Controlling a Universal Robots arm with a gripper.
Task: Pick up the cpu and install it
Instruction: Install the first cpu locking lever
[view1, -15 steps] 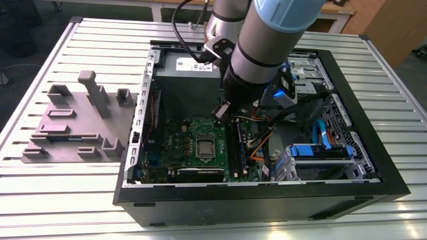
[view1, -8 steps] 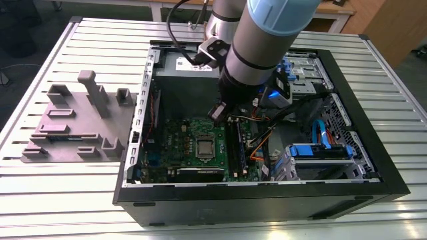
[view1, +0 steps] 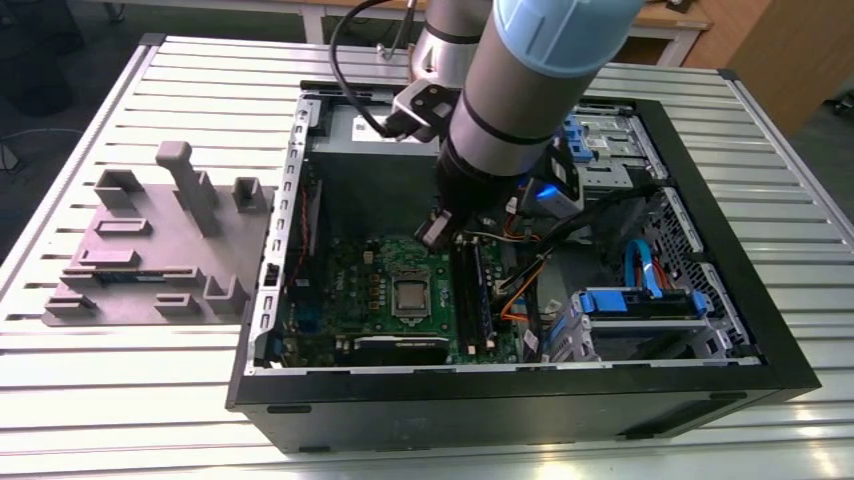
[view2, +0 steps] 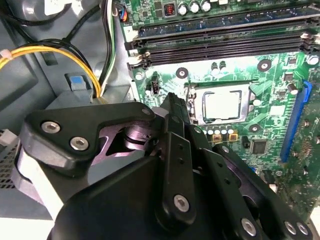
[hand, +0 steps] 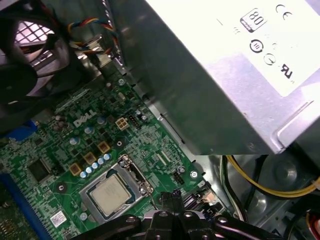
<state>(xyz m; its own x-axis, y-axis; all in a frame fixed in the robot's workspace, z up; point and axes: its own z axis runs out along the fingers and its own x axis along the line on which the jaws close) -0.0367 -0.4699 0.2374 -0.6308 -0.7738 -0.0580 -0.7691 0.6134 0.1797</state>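
The cpu (view1: 410, 293) lies flat in its socket on the green motherboard (view1: 350, 285), inside the open computer case (view1: 534, 395). Its silvery square top shows in both wrist views (view2: 223, 106) (hand: 111, 194), framed by the metal socket bracket. My gripper (view1: 438, 233) hangs above the board, off to the exterior view's right of the socket, near the long memory slots (view2: 220, 35). Its black fingertips (view2: 172, 102) (hand: 169, 196) are shut together with nothing between them, and they stand a short way from the cpu without touching it.
A big grey metal box with a white label (hand: 225, 65) sits close beside the arm. A black fan (hand: 30, 45), yellow cables (view2: 50, 55) and blue drive cages (view1: 641, 305) crowd the case. A grey fixture (view1: 160, 250) rests on the slatted table.
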